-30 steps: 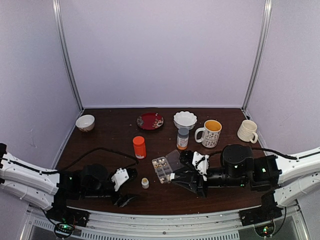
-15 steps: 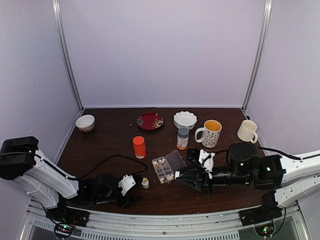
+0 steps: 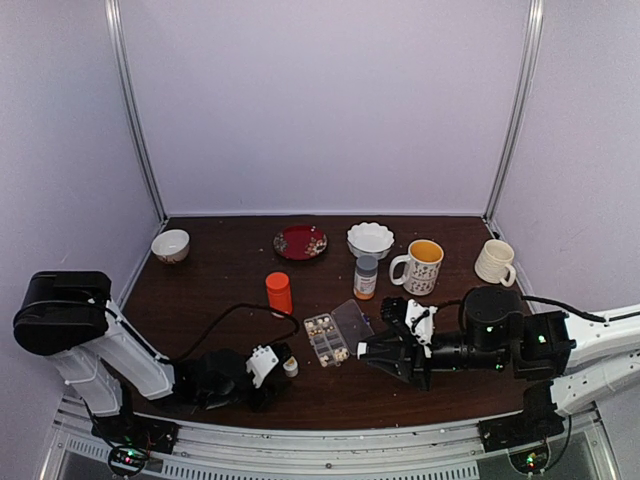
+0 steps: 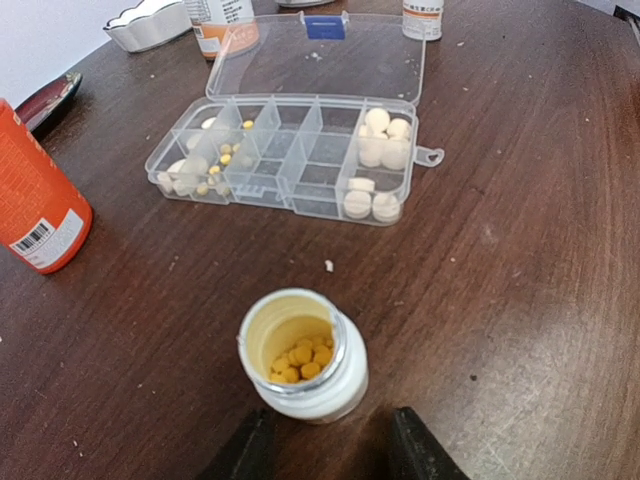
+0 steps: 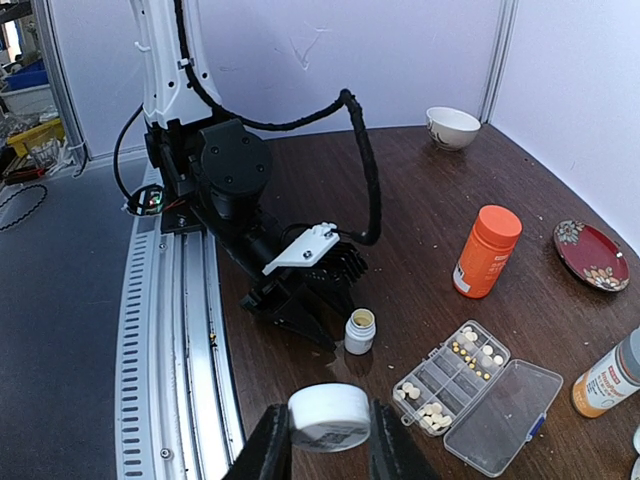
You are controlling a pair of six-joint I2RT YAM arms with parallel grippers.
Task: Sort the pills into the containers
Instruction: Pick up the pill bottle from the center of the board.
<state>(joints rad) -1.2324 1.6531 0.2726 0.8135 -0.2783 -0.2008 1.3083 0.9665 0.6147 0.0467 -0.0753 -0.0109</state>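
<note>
On the brown table (image 4: 540, 250), open room at the left, front edge close. Mid-table, light, slidy pill box (image 4: 290, 165), lid flat open. Left gripper (image 4: 333, 420) spread around open small bottle (image 4: 303, 360): grab low, keep upright. Right gripper (image 5: 329, 425) pinching white cap (image 5: 328, 412). Tiny hard pills (image 4: 380, 135) in box and bottle, rolling easily.

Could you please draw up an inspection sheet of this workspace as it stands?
Surface: dark wooden table, scattered crumbs.
Job's things: clear pill box, lid open; white pills and small yellow pills in its cells; one stray speck on the table nearby.
Clutter: orange bottle, grey-capped bottle, red plate, small bowl, scalloped bowl, patterned mug, cream mug.
Pincers: left pincer open, fingertips flanking an uncapped small white bottle; right pincer shut on a white cap.
Cables: black cable looping over the table beside the left arm.
Surroundings: pale walls, metal rail at the near edge.
</note>
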